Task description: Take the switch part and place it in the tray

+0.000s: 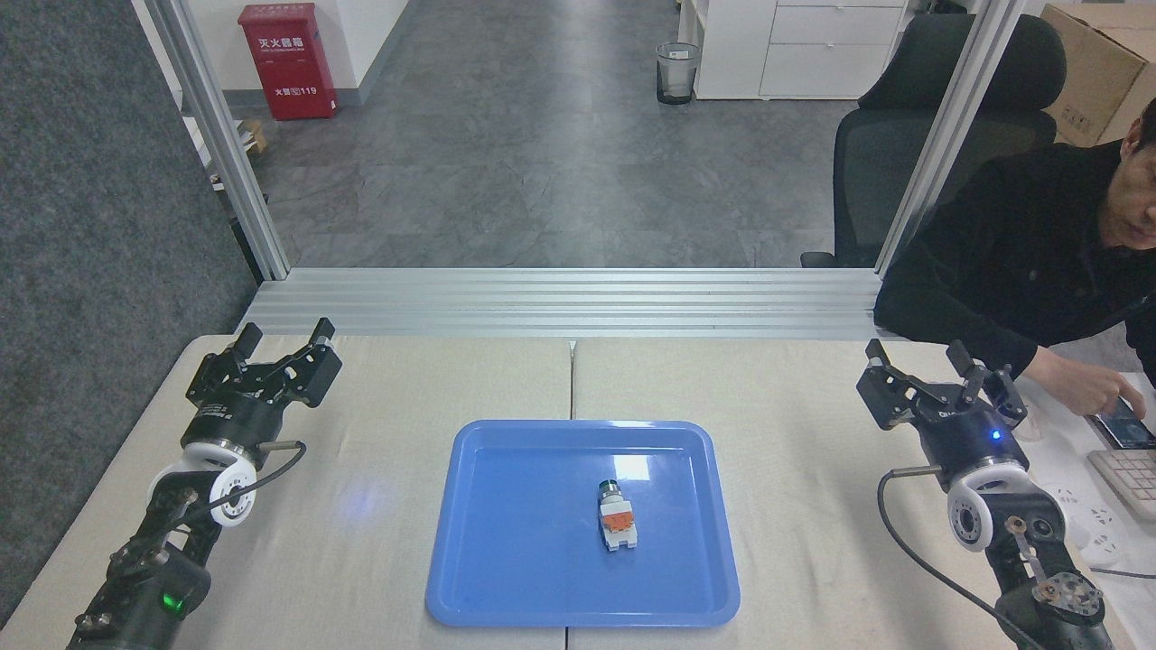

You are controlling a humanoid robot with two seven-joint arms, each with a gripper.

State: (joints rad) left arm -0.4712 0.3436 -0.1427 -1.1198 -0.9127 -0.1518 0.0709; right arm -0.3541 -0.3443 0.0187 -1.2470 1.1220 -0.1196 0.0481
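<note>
Looking down from the head view, I see the switch part (617,518) lying inside the tray (506,578), long axis running away from me, cylindrical end pointing far. My left end effector (283,343) and right end effector (918,359) both hang released, empty, over the worktop (379,542).

Red cabinet (287,61) far back carries white Chinese characters, hard to make out, and the number 119

Bright, even, sharp view; overhead glare on tray (506,542).
</note>
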